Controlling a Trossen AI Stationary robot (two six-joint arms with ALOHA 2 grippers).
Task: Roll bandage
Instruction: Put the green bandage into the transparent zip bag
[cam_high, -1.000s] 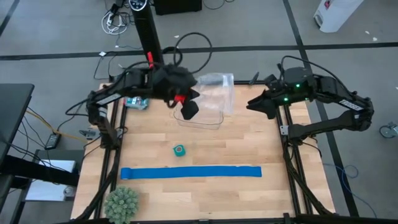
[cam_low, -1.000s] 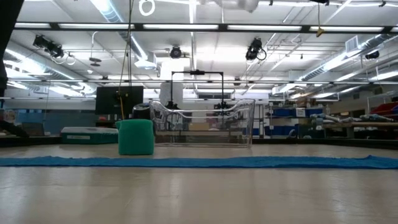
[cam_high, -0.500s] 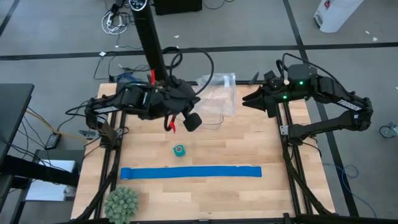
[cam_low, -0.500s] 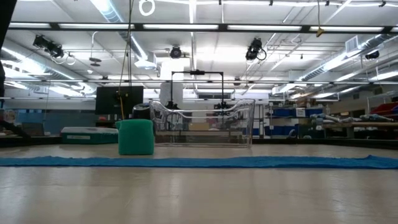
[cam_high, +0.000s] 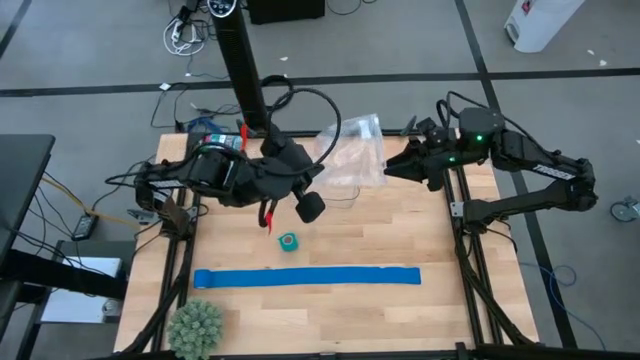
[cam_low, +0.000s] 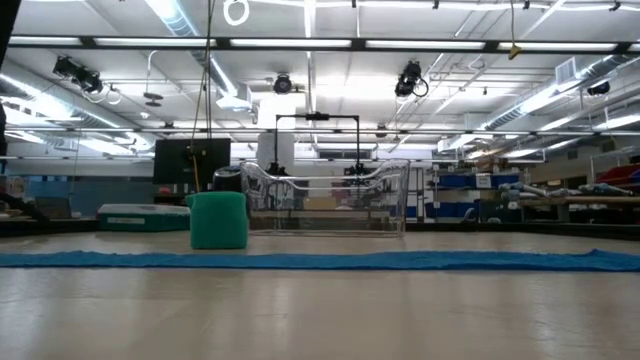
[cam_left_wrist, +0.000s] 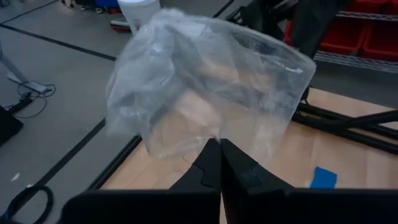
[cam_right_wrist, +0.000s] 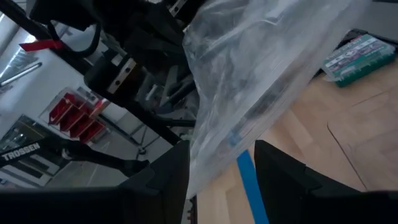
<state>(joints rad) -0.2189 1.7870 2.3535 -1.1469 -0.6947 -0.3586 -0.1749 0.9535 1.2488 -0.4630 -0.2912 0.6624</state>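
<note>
The bandage is a small teal roll (cam_high: 288, 242) standing on end on the table; it also shows in the low view (cam_low: 219, 220). No gripper touches it. My left gripper (cam_high: 310, 207) is just beyond the roll, shut on a clear plastic bag (cam_high: 350, 150). My right gripper (cam_high: 392, 168) is open at the bag's right side. In the right wrist view its fingers stand on either side of the bag's edge (cam_right_wrist: 217, 149). My left gripper pinches the bag's lower edge (cam_left_wrist: 214, 138) between its two shut fingers (cam_left_wrist: 210, 163). The bag billows up and out past the fingertips, lifted clear of the table. My right gripper has the bag's edge between its open fingers; I cannot tell whether they touch it.
A royal-blue strip (cam_high: 305, 277) lies flat across the near half of the table. A spiky green ball (cam_high: 195, 325) sits at the near left corner. A clear bin (cam_low: 325, 195) stands beyond the roll. A teal box (cam_low: 140, 217) lies at the far left.
My left gripper has swung toward the table's near edge and a little right, carrying the bag, which is still off the table and spread out. My right gripper has moved left toward the bag. The teal roll and blue strip have stayed put.
</note>
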